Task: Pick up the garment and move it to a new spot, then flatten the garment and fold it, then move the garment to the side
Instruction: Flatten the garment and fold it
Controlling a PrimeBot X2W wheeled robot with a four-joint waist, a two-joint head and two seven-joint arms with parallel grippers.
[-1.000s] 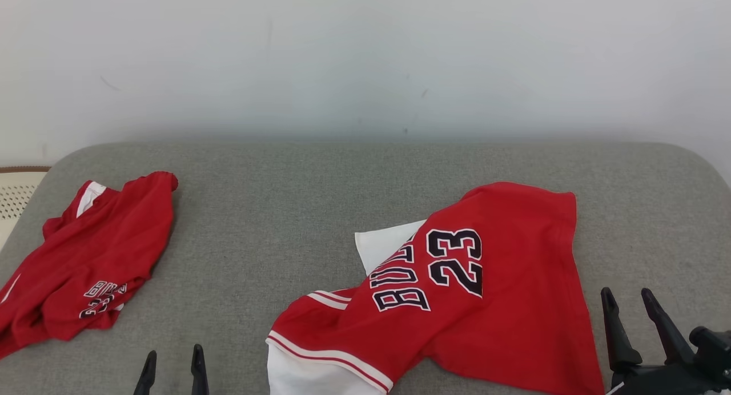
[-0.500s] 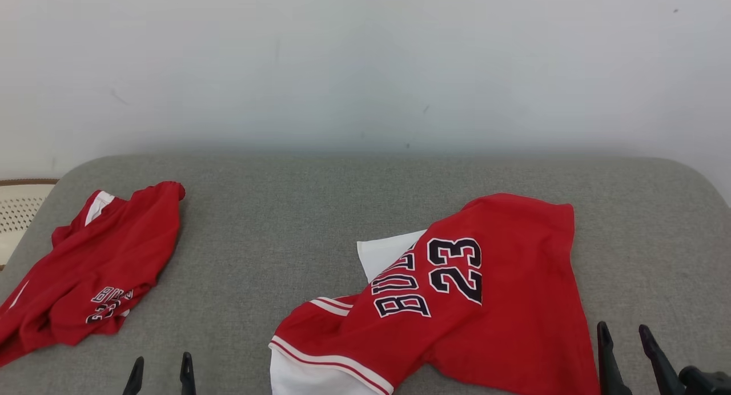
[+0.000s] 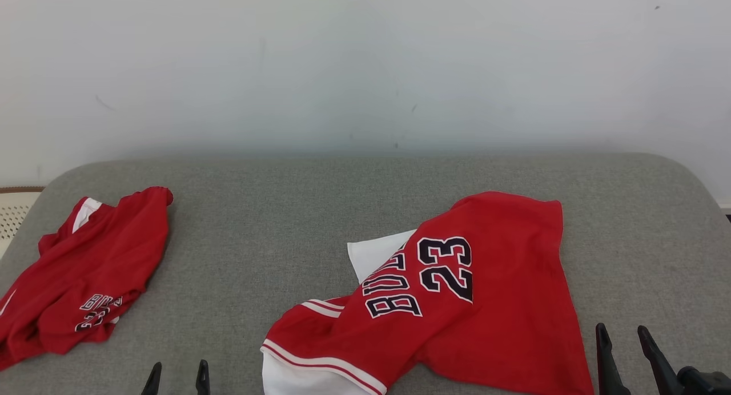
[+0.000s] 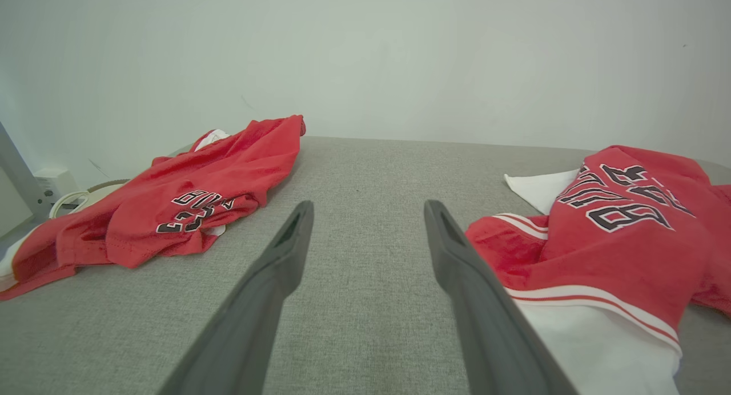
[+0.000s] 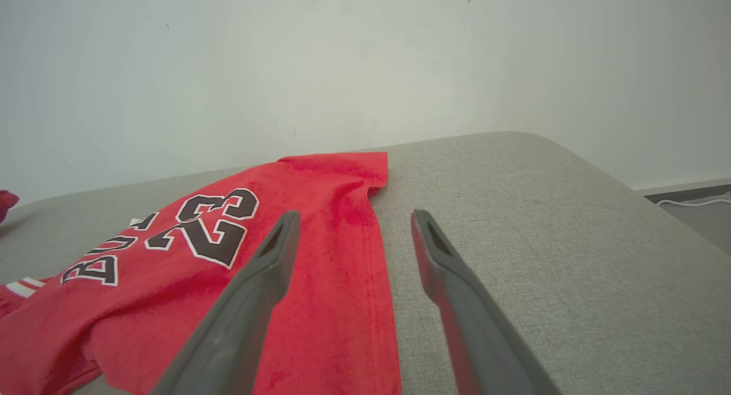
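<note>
Left gripper [image 3: 177, 379] sits low at bottom-left of head view, just two dark fingertips showing, pointing up-frame, jaws spread wide. Right gripper [image 3: 622, 333] at bottom-right, more of it in frame: both fingers [image 3: 605, 358] plus a bit of dark wrist housing [image 3: 703, 381]. Its fingers lean slightly left, also wide apart. Neither grips anything.

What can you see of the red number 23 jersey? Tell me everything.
The red jersey is a thin, soft-looking fabric with black, white-edged "23" and a partly hidden word starting "BU". White panels and striped trim show at its near-left end. It lies rumpled, print up, on the grey padded surface, right of centre, touching only that.
</note>
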